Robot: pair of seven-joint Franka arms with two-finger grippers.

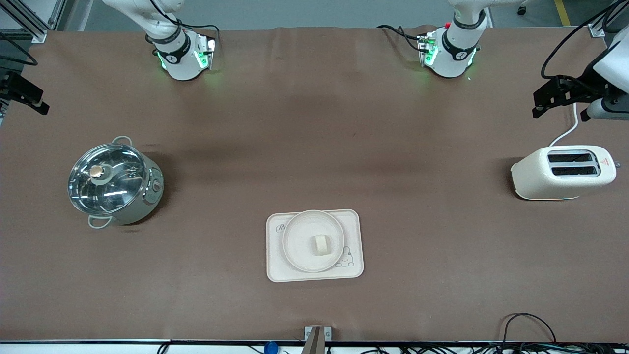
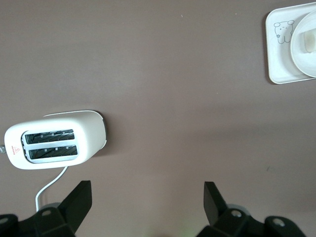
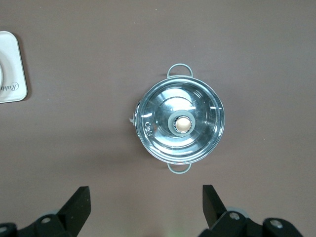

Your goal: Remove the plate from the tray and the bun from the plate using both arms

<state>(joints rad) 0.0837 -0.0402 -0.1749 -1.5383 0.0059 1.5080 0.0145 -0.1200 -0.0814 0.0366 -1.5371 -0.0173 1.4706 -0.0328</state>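
Note:
The round cream plate (image 1: 299, 235) lies on the rectangular rabbit tray (image 1: 355, 225), near the front camera at mid-table. The small pale bun (image 1: 320, 244) rests on the plate. In the left wrist view the plate (image 2: 300, 52) and bun (image 2: 309, 42) show at the frame's edge. My left gripper (image 1: 538, 106) (image 2: 148, 202) hangs open over bare table beside the toaster, holding nothing. At the right arm's end of the table my right gripper (image 1: 39, 101) (image 3: 146, 205) hangs open and empty over the table beside the pot.
A cream two-slot toaster (image 1: 564, 172) (image 2: 54, 140) with a white cord stands at the left arm's end. A steel pot with a glass lid (image 1: 114, 182) (image 3: 180, 123) stands at the right arm's end. A corner of the tray (image 3: 12, 69) shows in the right wrist view.

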